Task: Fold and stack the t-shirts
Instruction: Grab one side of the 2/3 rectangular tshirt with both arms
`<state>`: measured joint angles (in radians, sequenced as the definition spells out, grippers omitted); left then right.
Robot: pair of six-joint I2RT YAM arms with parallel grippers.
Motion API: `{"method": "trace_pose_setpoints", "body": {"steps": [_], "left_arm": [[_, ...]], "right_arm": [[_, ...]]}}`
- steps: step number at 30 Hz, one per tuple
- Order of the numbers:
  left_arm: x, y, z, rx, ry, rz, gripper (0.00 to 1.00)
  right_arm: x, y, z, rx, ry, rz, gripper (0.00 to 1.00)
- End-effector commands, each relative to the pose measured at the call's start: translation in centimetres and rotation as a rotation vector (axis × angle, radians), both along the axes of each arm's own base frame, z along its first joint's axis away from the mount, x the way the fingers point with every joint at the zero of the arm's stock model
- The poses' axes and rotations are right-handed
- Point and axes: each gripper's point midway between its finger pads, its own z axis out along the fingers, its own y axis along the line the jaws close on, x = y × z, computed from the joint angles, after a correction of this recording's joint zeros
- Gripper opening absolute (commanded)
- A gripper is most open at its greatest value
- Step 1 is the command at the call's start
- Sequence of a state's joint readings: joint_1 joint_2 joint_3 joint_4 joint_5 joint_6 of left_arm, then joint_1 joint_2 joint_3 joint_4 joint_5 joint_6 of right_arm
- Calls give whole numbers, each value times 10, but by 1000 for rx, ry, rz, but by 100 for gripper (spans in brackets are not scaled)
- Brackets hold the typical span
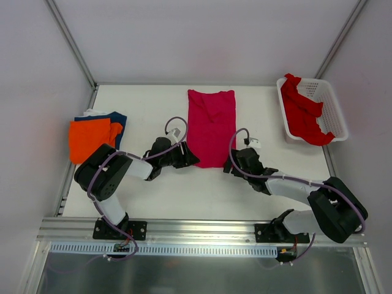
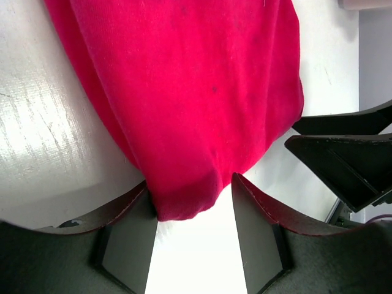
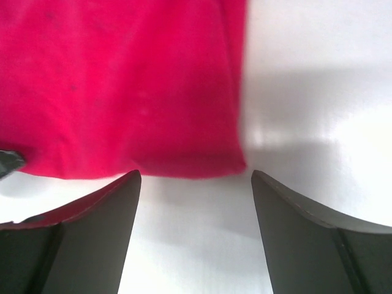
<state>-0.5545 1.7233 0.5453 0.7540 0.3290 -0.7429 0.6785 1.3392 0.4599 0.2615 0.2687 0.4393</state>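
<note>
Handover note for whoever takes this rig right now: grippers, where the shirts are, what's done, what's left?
Left gripper: part open, the magenta shirt's near-left corner between its fingers, not gripped.
Right gripper: open, just short of the near-right corner.
Magenta shirt: flat, a long strip mid-table.
Orange shirt: folded, lying on the navy shirt at the left.
Red shirt: unfolded, draped in the white basket.
Done: orange and navy stacked.
Left: finish folding magenta, stack it, then the red.

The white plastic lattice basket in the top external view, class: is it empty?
No, a crumpled bright red cloth t-shirt lies in the white plastic lattice basket and hangs over its rim.
</note>
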Motion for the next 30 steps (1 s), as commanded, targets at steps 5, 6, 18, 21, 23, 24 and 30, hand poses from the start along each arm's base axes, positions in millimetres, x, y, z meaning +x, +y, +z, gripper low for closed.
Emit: {"method": "trace_pose_setpoints", "body": {"steps": [5,6,18,21,23,24,30], "left_arm": [[-35,35,-54,186,167,11,51],[-35,34,-54,184,166,10,51],[-36,35,-56,189,170,10,43],[-36,33,-57,185,174,3,40],[-34,32,-58,184,179,2,38],[-34,31,-58,182,181,0,37],[-29,27,-60,178,184,-6,34]], "right_arm": [[-18,-39,-27,-172,79,-47,80],[-18,-35,-31,-166,91,-35,80],[-14,-5,-60,-65,160,30,80],[-14,-6,-55,-58,148,27,76],[-15,-8,-54,-66,151,23,69],[-16,-9,-53,-71,150,25,65],[-19,-11,-51,-76,152,26,25]]}}
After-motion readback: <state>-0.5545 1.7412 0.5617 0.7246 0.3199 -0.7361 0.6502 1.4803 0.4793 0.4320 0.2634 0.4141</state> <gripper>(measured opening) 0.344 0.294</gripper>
